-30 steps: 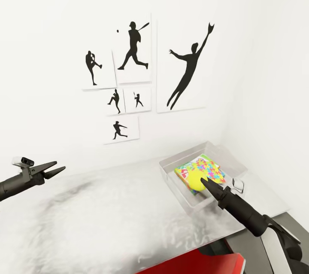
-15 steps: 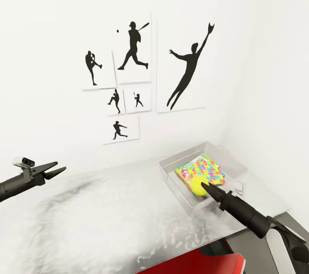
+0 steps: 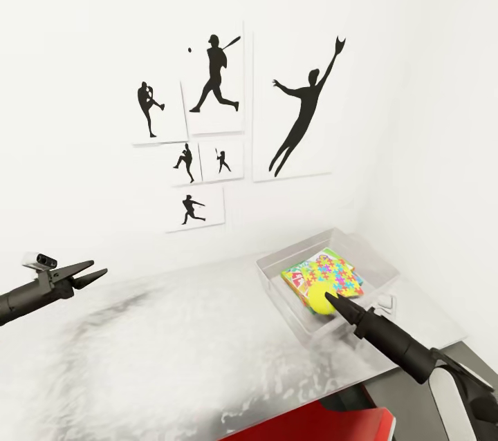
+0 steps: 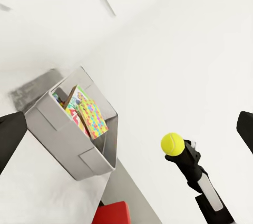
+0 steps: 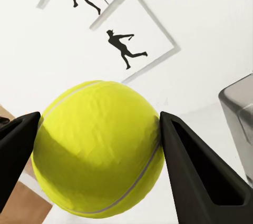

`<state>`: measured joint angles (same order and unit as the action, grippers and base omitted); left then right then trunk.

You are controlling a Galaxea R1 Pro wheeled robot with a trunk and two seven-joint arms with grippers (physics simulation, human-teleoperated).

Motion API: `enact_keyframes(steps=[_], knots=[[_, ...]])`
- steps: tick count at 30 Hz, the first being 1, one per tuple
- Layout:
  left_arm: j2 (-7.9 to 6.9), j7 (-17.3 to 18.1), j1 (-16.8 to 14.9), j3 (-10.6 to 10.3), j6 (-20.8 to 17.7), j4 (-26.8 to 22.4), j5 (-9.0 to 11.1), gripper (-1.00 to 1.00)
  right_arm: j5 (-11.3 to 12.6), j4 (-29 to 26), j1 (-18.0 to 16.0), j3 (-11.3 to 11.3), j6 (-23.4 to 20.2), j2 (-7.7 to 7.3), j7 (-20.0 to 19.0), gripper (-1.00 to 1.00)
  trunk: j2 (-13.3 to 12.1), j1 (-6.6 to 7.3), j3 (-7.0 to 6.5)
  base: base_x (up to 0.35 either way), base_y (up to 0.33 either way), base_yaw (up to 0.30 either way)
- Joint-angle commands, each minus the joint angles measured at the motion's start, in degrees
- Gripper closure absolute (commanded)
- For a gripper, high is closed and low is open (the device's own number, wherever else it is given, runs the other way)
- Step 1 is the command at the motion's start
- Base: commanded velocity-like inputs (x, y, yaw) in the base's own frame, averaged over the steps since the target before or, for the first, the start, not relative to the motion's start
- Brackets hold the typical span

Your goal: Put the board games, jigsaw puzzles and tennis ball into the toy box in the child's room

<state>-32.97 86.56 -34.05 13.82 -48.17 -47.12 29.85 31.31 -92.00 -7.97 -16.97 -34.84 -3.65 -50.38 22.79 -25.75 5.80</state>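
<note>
The right gripper (image 3: 330, 298) has eased back toward the lower right, ball (image 3: 319, 301) clamped between its fingers, up in the air on the near side of the box (image 3: 277, 282) at right of centre. It looks like the drop is close. A puzzle (image 3: 330, 274) already lies inside on a game box (image 3: 296, 280). The left gripper (image 3: 88, 272) hangs at far left, jaws wide open, empty. Below the puzzle the stack is hidden; whether the ball clears the rim is hard to judge.
</note>
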Motion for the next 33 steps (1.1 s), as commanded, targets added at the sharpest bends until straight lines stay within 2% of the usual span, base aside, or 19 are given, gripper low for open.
enact_keyframes(steps=[1,17,18,25,30,33], knots=[[-0.03,0.2,0.0,0.0,-0.6,0.0,0.0,-1.0,0.3,0.0,-0.1,0.0,-0.7,0.01,0.0,1.0,0.1,-0.04,0.13,0.0,0.0,0.0],[0.01,0.2,0.0,0.0,-0.6,0.0,0.0,-1.0,-0.5,0.0,-5.1,0.1,-5.8,0.01,4.3,1.0,0.1,-0.04,0.13,0.0,0.0,0.0],[0.01,0.1,0.0,0.0,-0.6,0.0,0.0,-1.0,-0.5,0.0,-10.7,0.2,-13.6,0.02,9.5,1.0,0.1,-0.04,0.13,0.0,0.0,0.0],[0.01,0.2,0.0,0.0,-0.6,0.0,0.0,-1.0,-0.5,0.0,-15.4,0.6,-19.4,0.28,16.5,1.0,0.1,-0.04,0.13,0.0,0.0,0.0],[0.01,0.2,0.0,0.0,-0.6,0.0,0.0,-1.0,-0.5,0.0,-16.9,0.7,-21.7,0.34,19.9,1.0,0.1,-0.04,0.13,0.0,0.0,0.0],[0.01,0.2,0.0,0.0,-0.6,0.0,0.0,-1.0,-0.4,0.0,-18.6,1.4,-23.5,0.38,23.4,1.0,0.1,-0.04,0.13,0.0,0.0,0.0]])
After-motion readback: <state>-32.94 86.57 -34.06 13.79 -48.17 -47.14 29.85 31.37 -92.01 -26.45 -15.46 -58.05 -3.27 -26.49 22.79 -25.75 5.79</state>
